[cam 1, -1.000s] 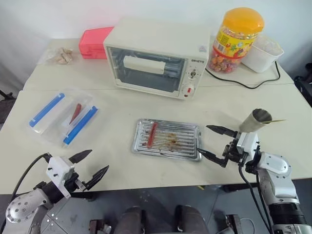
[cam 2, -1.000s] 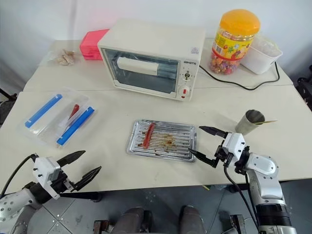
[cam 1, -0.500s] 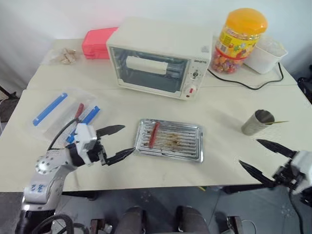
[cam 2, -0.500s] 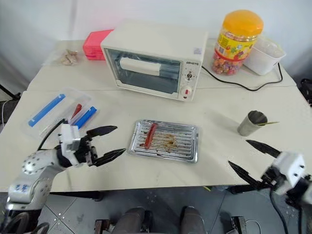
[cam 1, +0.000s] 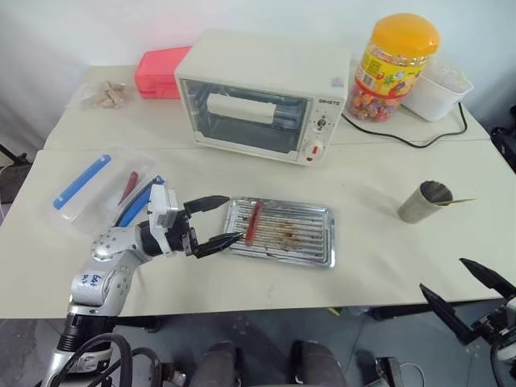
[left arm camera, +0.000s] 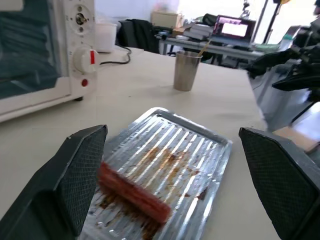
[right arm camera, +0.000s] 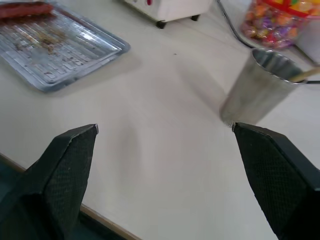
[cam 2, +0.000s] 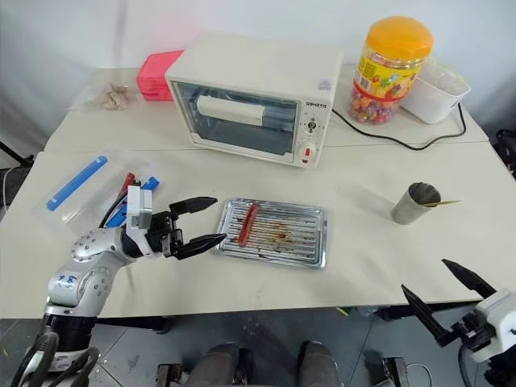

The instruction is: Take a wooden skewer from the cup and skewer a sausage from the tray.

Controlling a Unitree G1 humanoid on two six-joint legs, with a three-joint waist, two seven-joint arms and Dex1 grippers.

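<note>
Tools, left (cam 1: 216, 220) and right (cam 1: 468, 293), are gaping wide, holding nothing. Right is facing the cup (cam 1: 423, 201); fetching its wooden skewer (cam 1: 460, 201) seems next.

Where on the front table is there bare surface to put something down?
Bare stretch between the tray and the cup, down to the front edge. Crowded at the tray's left end: left end effector, then the clear container.
</note>
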